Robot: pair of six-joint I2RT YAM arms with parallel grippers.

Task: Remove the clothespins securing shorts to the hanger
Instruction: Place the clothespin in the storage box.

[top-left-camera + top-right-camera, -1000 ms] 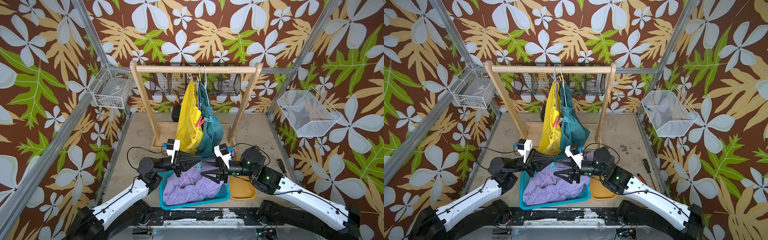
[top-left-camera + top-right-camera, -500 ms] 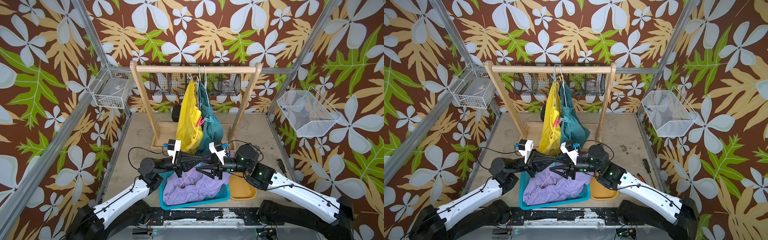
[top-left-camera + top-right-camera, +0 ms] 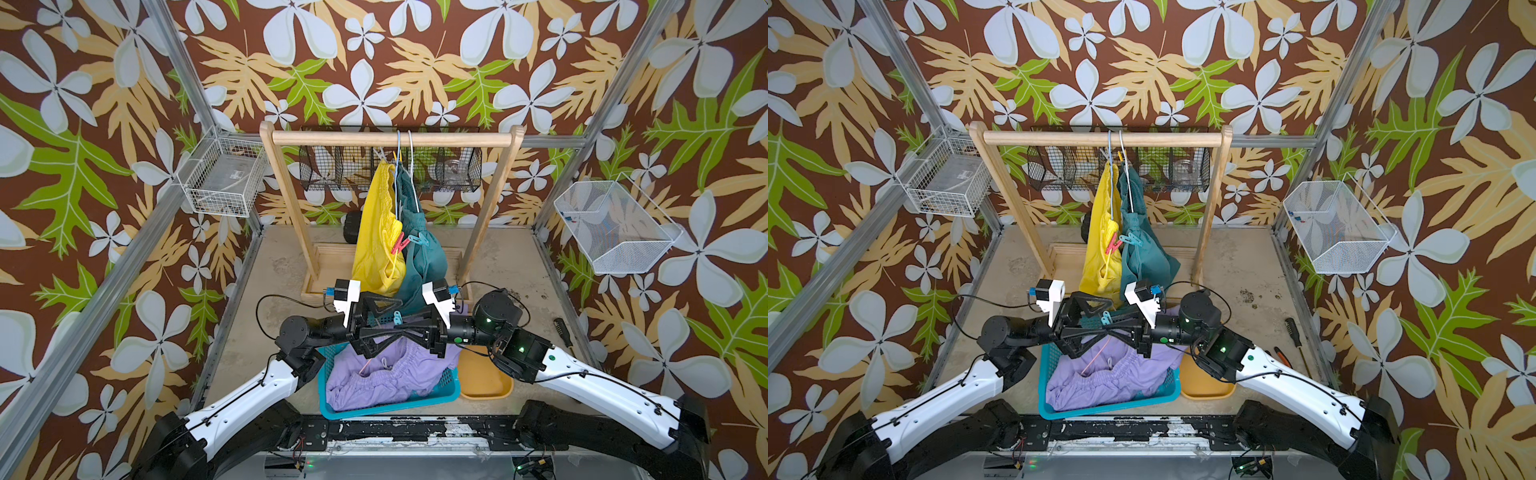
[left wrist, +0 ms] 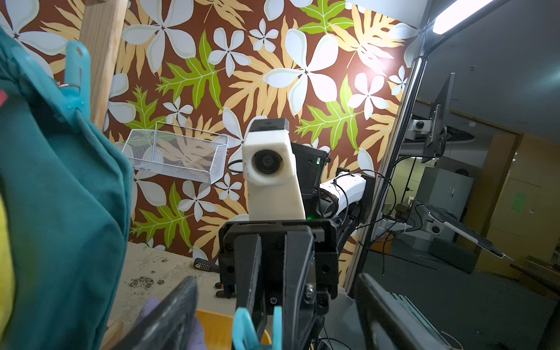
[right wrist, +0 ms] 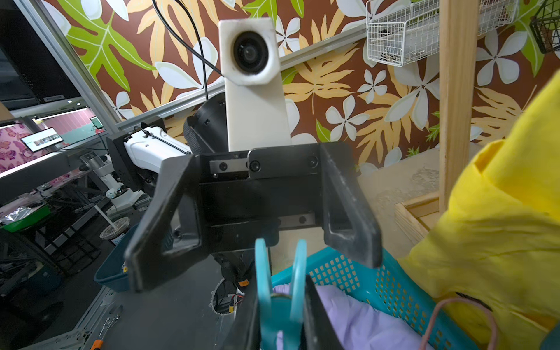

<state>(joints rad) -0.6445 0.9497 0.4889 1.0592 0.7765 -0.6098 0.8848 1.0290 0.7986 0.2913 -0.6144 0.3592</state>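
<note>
Smooth teal clothespin (image 3: pixel 397 318) is pinched between the narrowed fingers of the right gripper (image 3: pixel 404 326), above the perforated blue basket (image 3: pixel 390 405) of crumpled lilac shorts (image 3: pixel 386 374). The left gripper (image 3: pixel 394 320) faces it tip to tip, fingers spread wide. Both arms reach inward, level. Gathered yellow shorts (image 3: pixel 376 232) and green shorts (image 3: pixel 422 259) hang pegged from the wooden rail (image 3: pixel 332 138).

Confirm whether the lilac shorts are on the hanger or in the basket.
In the basket: lilac shorts lie crumpled inside the teal basket.

R wrist view: teal clothespin (image 5: pixel 280 315) partly cut off by edge.
</note>
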